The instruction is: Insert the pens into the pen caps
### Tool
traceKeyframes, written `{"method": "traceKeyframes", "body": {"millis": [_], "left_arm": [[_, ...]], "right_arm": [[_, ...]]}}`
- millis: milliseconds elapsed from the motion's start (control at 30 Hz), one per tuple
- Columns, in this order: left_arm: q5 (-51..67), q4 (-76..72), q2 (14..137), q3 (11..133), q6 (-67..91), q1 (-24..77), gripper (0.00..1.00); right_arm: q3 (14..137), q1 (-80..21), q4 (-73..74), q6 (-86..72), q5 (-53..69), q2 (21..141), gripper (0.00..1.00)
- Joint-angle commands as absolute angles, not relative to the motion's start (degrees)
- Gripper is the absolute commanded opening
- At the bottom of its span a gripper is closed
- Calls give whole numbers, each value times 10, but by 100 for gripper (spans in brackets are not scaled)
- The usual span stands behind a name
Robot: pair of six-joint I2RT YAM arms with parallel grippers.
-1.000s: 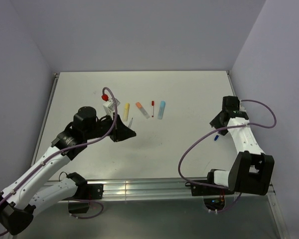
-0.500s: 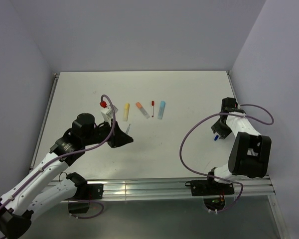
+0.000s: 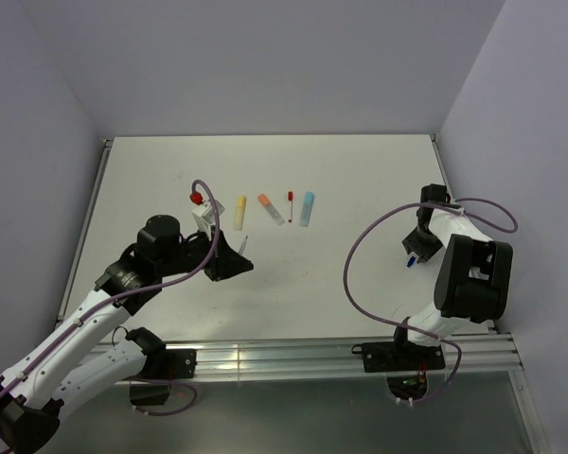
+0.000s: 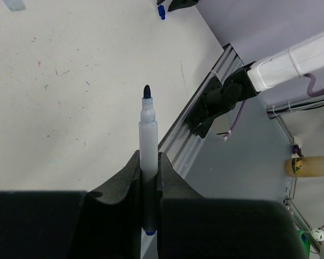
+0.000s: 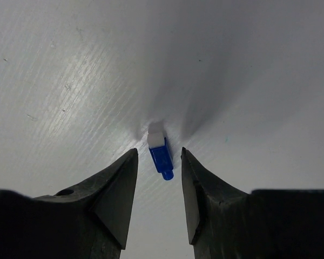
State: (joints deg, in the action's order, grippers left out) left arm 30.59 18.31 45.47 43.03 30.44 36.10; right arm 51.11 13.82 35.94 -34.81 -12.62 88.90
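My left gripper (image 4: 149,168) is shut on a pale pen (image 4: 148,132) with a dark blue tip, which sticks out forward above the table. In the top view this gripper (image 3: 237,257) hovers near the table's middle left. My right gripper (image 5: 158,153) is open, its jaws on either side of the dark blue pen cap (image 5: 161,156), which lies on the table. In the top view the right gripper (image 3: 416,249) and this cap (image 3: 410,261) are at the right side. A yellowish pen (image 3: 239,212), an orange-capped pen (image 3: 271,209), a thin red pen (image 3: 290,203) and a light blue pen (image 3: 308,208) lie in a row.
The table's right edge and purple wall are close to my right gripper. A metal rail (image 3: 293,355) runs along the near edge. My right arm's purple cable (image 3: 360,265) loops over the table.
My left gripper has stayed in about the same place with the pen. My right gripper has swung in over the dark blue cap; both have barely moved in the last half second.
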Motion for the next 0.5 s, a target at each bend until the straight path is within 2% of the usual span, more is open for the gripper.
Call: {"method": "traceKeyframes", "body": {"millis": [0, 467], "left_arm": [[314, 165, 447, 432, 288, 360, 0], [316, 164, 449, 432, 288, 359, 0]], "right_arm": [[534, 145, 339, -347, -141, 898, 44], [535, 145, 337, -344, -141, 930, 38]]}}
